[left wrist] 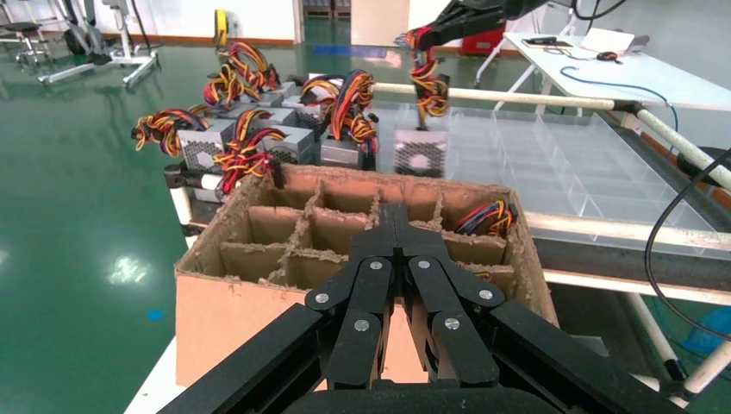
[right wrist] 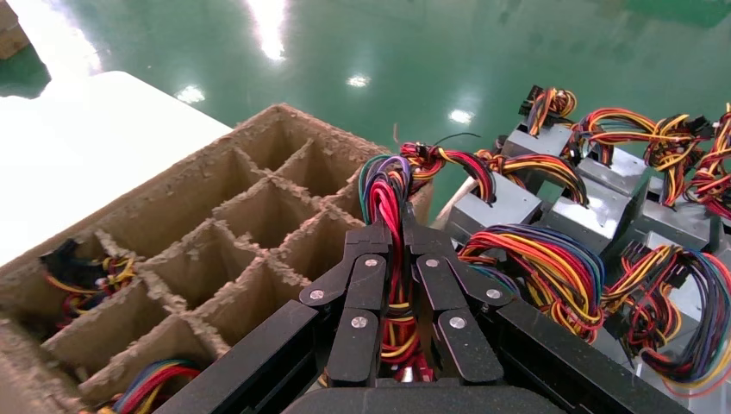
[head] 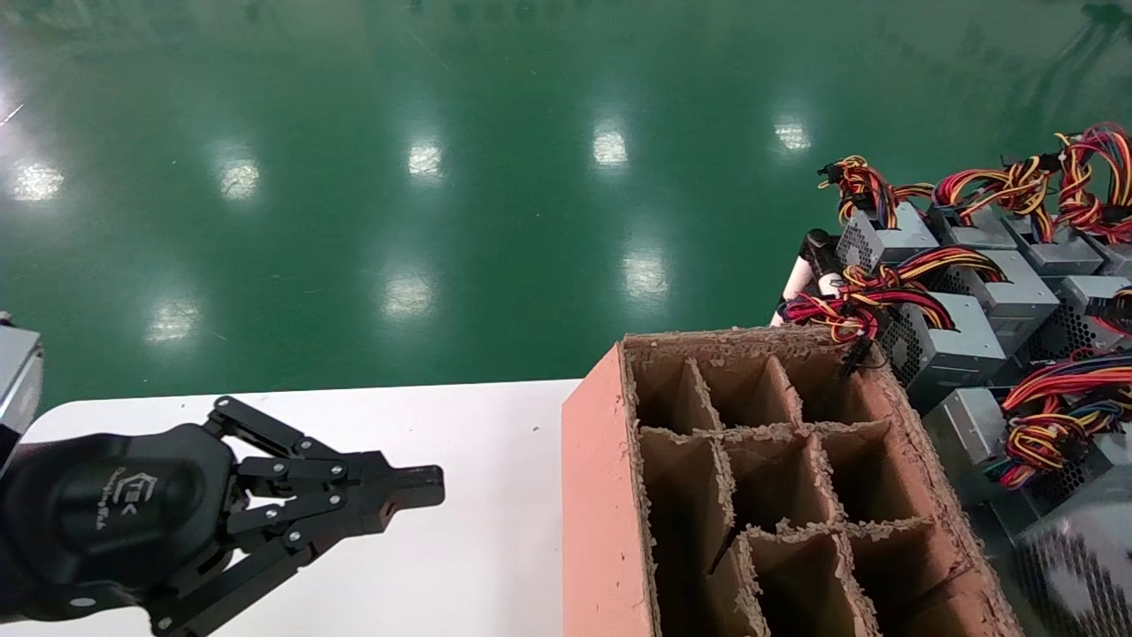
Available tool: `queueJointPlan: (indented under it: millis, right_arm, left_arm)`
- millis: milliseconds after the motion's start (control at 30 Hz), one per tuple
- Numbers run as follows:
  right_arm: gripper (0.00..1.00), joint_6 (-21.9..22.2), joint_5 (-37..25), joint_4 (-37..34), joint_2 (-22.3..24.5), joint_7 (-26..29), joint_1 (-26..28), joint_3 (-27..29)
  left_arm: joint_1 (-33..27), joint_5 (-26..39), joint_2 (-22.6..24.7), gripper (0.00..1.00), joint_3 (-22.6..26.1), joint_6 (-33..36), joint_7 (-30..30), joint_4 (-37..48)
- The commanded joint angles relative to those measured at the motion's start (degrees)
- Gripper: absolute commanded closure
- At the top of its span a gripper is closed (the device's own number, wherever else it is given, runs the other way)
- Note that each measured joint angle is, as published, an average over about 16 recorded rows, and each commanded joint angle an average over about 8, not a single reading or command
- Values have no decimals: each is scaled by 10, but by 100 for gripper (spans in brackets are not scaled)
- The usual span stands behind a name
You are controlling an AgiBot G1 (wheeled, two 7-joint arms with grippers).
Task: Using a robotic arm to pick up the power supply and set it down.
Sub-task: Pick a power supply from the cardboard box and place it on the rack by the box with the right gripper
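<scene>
Hovering over the white table (head: 478,495), the left gripper (head: 416,489) sits low at the robot's left, its fingers (left wrist: 396,226) pressed together and holding nothing; the glossy wrist housing (head: 97,513) carries a white logo. In the left wrist view the joined tips point toward the box (left wrist: 259,319) just beyond them.

The box — brown cardboard with ragged dividers — stands on the table's right part, split into open cells (head: 769,478). The head view shows its near cells as dark hollows; both wrist views show coloured wires lying in some cells (right wrist: 82,274).

The right gripper (right wrist: 392,231) is out of the head view. Its own camera shows it above the far edge of the box, fingers clamped on a bundle of red, yellow and black wires (right wrist: 392,198) that runs down between them; the unit under the bundle is hidden by the gripper. In the left wrist view this arm (left wrist: 465,17) hangs a power supply (left wrist: 421,153) by its wires above the rack beyond the box.

Farther right, past the box, more supplies (head: 946,345) — silver-grey cases with mesh vents — lie close together in rows, each trailing a coloured wire loom (head: 853,305). Behind everything spreads the glossy green floor (head: 442,177), dotted with lamp reflections.
</scene>
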Motion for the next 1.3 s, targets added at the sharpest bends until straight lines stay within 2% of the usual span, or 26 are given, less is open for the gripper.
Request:
queueJointPlan:
  millis: [33,333,367,533,600,633,800,1300]
  right_arm:
    - [100,11,5,-7,-9,-6,3,-6]
    - [100,22,19,-42,-74,-25,-6,-36]
    - [97,22,19,-45,-77,-27,-8,-39]
    - [36,22,23,-51,-82,-39,-12,-48]
    - [11,23,24,-51,-81,-42,-11,-47]
    - [2,24,24,-50,-79,-44,-11,-47]
    - [0,30,17,-41,-73,-46,-8,-42]
    - [0,35,11,-35,-71,-45,-7,-39]
  left_arm:
    - [0,0,0,100,0,0,0,0]
    - [0,0,0,100,0,0,0,0]
    - [0,0,0,100,0,0,0,0]
    - [0,0,0,100,0,0,0,0]
    - [0,0,0,76,0,0,0,0]
    - [0,0,0,64,0,0,0,0]
    - [0,0,0,1,0,0,0,0]
    - [0,0,0,0,0,0,0,0]
